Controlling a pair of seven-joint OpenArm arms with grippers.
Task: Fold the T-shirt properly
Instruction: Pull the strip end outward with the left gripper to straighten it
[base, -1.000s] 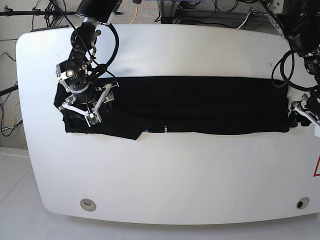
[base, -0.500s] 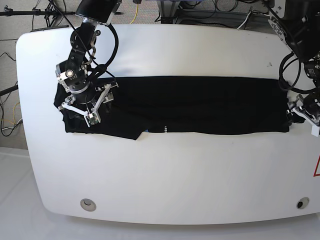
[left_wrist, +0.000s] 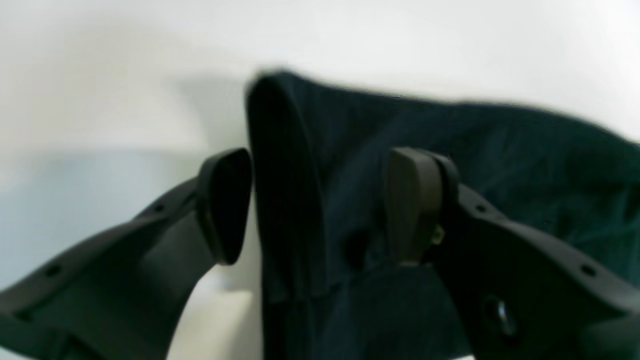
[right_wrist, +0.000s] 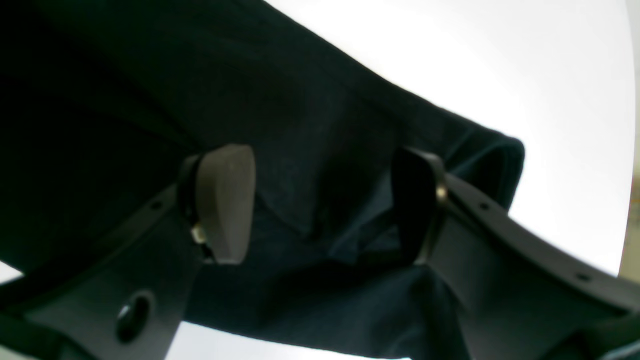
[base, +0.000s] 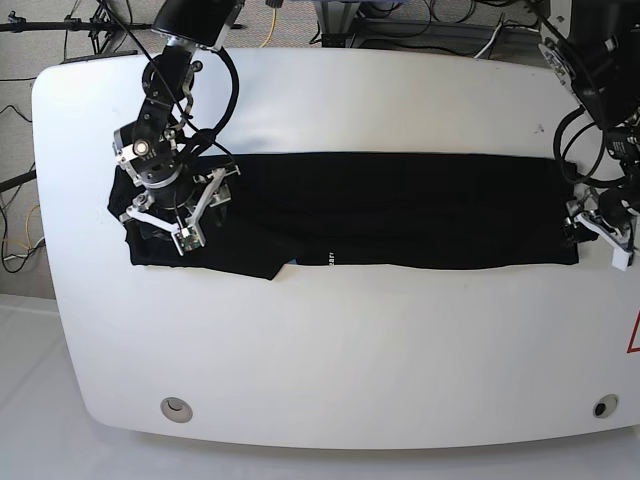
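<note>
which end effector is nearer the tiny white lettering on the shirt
Right. The right end effector sits over the T-shirt end nearer the lettering; the left end effector is at the far end.

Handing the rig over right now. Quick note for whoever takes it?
Left gripper: open, jaws astride the T-shirt end edge, not clamped.
Right gripper: open, over the fabric at the opposite end.
T-shirt: lying as a long narrow band across the white table.
Done: lengthwise folds, going by the shape.
Left: grip the ends, fold the band across.

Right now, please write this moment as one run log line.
T-shirt: long folded strip, flat on table | left gripper: open, astride shirt end | right gripper: open, above other end
</note>
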